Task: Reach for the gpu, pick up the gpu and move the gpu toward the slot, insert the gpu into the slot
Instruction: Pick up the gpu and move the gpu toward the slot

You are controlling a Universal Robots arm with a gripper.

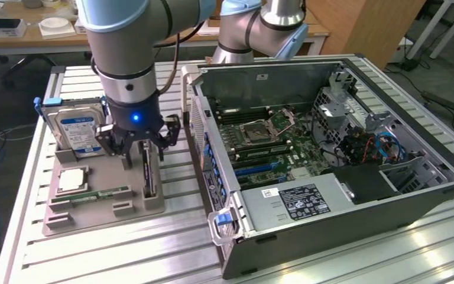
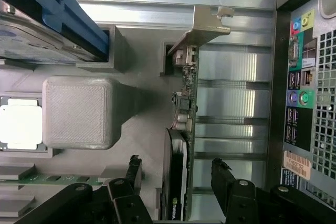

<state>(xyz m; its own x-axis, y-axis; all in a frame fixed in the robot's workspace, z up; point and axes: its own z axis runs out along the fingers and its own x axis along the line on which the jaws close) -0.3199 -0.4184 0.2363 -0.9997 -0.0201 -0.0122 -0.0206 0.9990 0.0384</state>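
Observation:
The gpu (image 1: 148, 173) stands on its edge in a grey printed holder (image 1: 101, 216) on the exterior view's left. My gripper (image 1: 139, 151) hangs right over it, open, with a finger on each side of the card. In the wrist view the gpu (image 2: 185, 124) shows edge-on, green board and black fan housing, with its silver bracket (image 2: 207, 24) at the far end. My gripper (image 2: 178, 174) straddles it and a gap shows at each of the fingers (image 2: 223, 177). The slot (image 1: 259, 168) lies on the green motherboard inside the open computer case (image 1: 416, 195).
The holder also carries a hard drive (image 1: 77, 127), a CPU chip (image 1: 71, 177) and a memory stick (image 1: 93, 194). The case's rear panel (image 2: 302, 98) with its ports stands close beside the gpu. A second arm's base (image 1: 255, 29) rises behind the case.

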